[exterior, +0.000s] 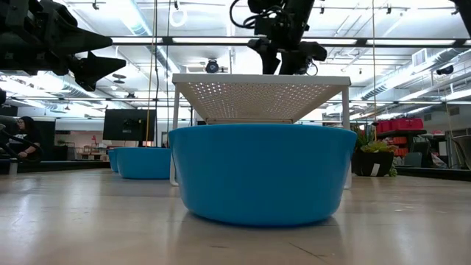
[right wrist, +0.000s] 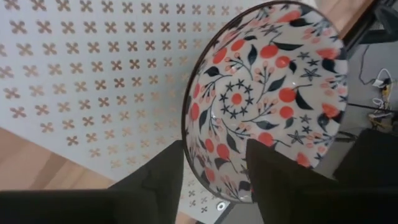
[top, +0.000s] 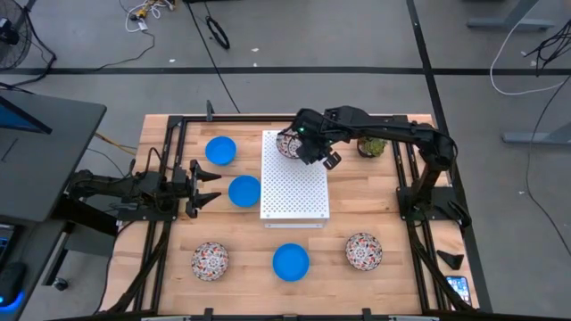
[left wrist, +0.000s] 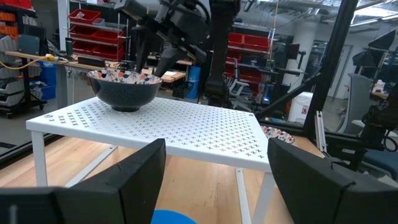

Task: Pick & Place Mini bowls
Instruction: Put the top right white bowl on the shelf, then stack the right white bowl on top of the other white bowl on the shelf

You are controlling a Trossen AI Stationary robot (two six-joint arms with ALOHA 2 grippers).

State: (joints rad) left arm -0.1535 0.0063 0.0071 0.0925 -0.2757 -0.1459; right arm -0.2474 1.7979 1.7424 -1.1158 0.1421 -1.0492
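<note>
A floral mini bowl (top: 287, 143) (right wrist: 267, 93) (left wrist: 124, 87) stands on its foot at the far left corner of the white perforated board (top: 294, 183). My right gripper (top: 300, 148) (right wrist: 216, 171) hovers over it, open. One finger is outside the bowl's rim and one above its inside, and neither plainly touches. Two more floral bowls (top: 210, 260) (top: 363, 251) and a blue bowl (top: 291, 261) (exterior: 261, 173) sit near the table's front edge. Two blue bowls (top: 220, 150) (top: 244, 190) stand left of the board. My left gripper (top: 210, 187) (left wrist: 214, 180) waits open beside the nearer of these.
The board stands raised on thin legs (exterior: 175, 132), with room under it. A small spiky green plant (top: 372, 145) sits right of the board, under my right arm. Dark metal rails (top: 169, 223) run along both sides of the wooden table.
</note>
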